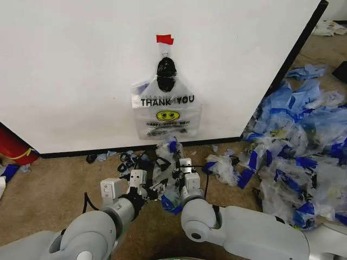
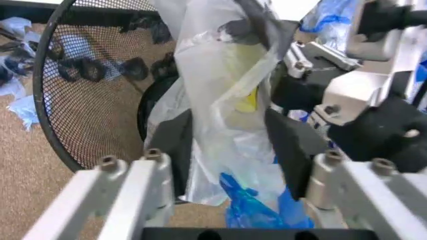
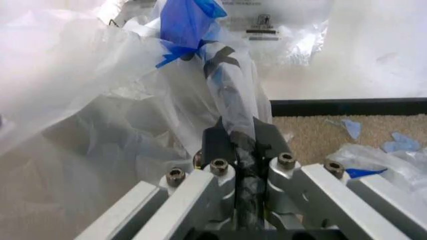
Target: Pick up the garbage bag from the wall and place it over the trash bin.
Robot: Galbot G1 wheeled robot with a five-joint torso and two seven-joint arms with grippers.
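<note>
Right wrist view, gripper pinching crinkled garbage bag

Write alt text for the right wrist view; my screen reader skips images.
The right gripper is shut on a twisted strip of a clear garbage bag with blue handles. Behind lie brown carpet and the white wall.

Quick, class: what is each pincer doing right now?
Left pincer: open around a clear bag, beside the trash bin.
Right pincer: shut on that bag.
</note>
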